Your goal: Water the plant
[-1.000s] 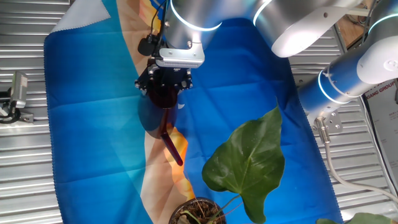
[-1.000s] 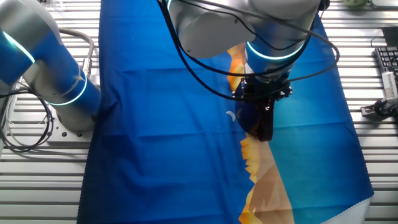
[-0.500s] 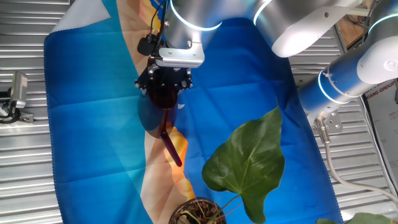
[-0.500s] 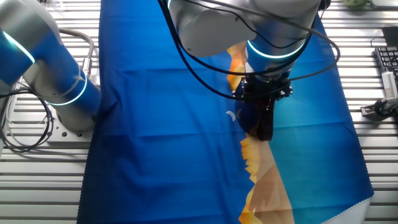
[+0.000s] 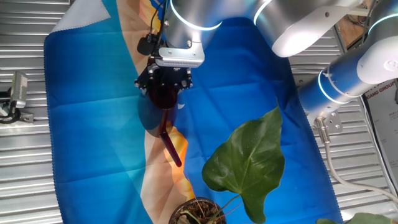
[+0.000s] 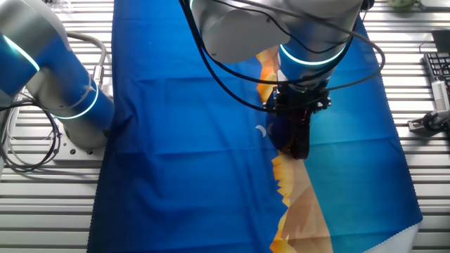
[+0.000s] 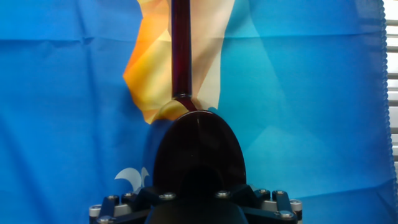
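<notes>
The plant [image 5: 245,163] stands at the near edge of the blue cloth, one big heart-shaped green leaf over its round pot of dark soil [image 5: 198,211]. My gripper [image 5: 164,79] is shut on the dark red watering can [image 5: 163,101], whose long spout [image 5: 171,144] points toward the pot and ends short of it. In the other fixed view the gripper [image 6: 301,107] holds the can [image 6: 295,137] over the cloth. In the hand view the can body [image 7: 199,149] fills the lower middle and the spout [image 7: 180,46] runs up out of frame. The plant is out of the hand view.
A blue and orange patterned cloth [image 5: 93,124] covers the ribbed metal table [image 5: 25,162]. A small metal part [image 5: 17,90] lies at the left edge. The arm's blue base [image 5: 348,74] stands at the right. A keyboard [image 6: 439,70] sits at the far right.
</notes>
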{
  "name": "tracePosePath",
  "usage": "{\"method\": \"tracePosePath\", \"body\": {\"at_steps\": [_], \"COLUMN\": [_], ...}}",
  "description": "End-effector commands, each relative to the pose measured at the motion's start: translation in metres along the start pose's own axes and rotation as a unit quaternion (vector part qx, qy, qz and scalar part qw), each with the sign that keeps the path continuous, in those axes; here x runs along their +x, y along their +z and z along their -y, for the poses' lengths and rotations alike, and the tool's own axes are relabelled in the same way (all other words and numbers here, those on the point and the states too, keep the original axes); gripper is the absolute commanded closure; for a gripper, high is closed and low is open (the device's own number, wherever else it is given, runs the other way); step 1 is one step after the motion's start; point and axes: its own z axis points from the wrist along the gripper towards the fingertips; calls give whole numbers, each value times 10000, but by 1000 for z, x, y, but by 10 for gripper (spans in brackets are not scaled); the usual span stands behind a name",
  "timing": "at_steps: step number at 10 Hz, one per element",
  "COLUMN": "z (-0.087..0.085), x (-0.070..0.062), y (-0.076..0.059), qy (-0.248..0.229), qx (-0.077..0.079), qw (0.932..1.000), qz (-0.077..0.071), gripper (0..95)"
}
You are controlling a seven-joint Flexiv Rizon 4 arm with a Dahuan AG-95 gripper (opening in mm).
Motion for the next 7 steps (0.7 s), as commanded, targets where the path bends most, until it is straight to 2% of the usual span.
{"method": "tracePosePath", "body": {"at_steps": [1,7], "z": [0,0], "x": [0,0], "y": [-2,-4], "qy": [15,60], "qx": [-5,7], "qw": [10000,10000], "qz": [-8,-9], "gripper": [950,950]}}
